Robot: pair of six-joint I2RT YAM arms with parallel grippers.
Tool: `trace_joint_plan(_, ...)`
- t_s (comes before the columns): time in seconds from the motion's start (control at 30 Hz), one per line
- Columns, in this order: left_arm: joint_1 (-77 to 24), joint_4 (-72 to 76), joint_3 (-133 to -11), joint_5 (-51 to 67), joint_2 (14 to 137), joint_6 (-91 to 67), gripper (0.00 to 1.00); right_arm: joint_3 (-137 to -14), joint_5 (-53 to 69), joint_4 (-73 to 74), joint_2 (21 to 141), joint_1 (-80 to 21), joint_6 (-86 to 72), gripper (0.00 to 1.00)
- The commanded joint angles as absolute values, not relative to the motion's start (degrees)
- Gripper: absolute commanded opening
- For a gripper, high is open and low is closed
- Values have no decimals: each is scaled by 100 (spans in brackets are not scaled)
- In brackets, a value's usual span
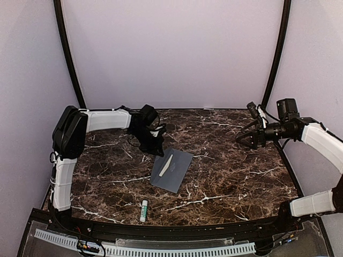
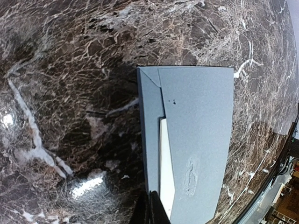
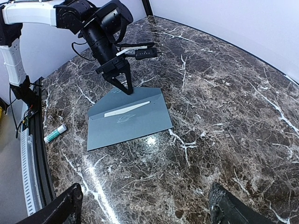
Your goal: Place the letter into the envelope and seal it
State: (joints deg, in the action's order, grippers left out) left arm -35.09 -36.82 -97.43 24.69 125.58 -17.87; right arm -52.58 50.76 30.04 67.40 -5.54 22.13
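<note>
- envelope lay flat on the marble worktop, a little left of centre. its long axis ran far to near, with the near end leaning toward the left arm's side.
- letter sat almost wholly inside. only a thin cream strip showed at the opening, parallel to the long axis, on the envelope's left half.
- left claw stood at the envelope's far-left corner, fingers pressed together into one tip. whether it touched or nipped the paper could not be told.
- from that tip, the envelope stretched toward the near edge and slightly right. in the left wrist view the cream strip lay just beside the tip.
- right claw hung raised, well apart to the right, fingers spread wide and holding nothing.
- glue stick lay near the front edge, apart from the envelope.
- judgement: insertion looked nearly complete and sealing not yet done. the left arm was the nearer one, and any remaining push would run across the short axis, rightward.
</note>
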Motion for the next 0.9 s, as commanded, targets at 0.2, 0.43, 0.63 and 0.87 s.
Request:
trace_joint_plan(0.2, -3516, -2375, -8770, 2476, 11658, -3301, 0, -5317, 5168, 2998, 6804, -544, 2278, 89)
trace_joint_plan(0.43, -3516, -321, -7320, 2300, 10931, -4762, 0, -5343, 5176, 3043, 6887, -551, 2304, 89)
trace_joint_plan(0.63, -3511, -22, -6970, 2362, 10912, -5176, 0, -5352, 5191, 3070, 6906, -562, 2323, 89)
trace_joint_plan(0.87, -3508, 305, -6716, 2333, 11063, -5322, 0, -5349, 5194, 3073, 6908, -567, 2330, 89)
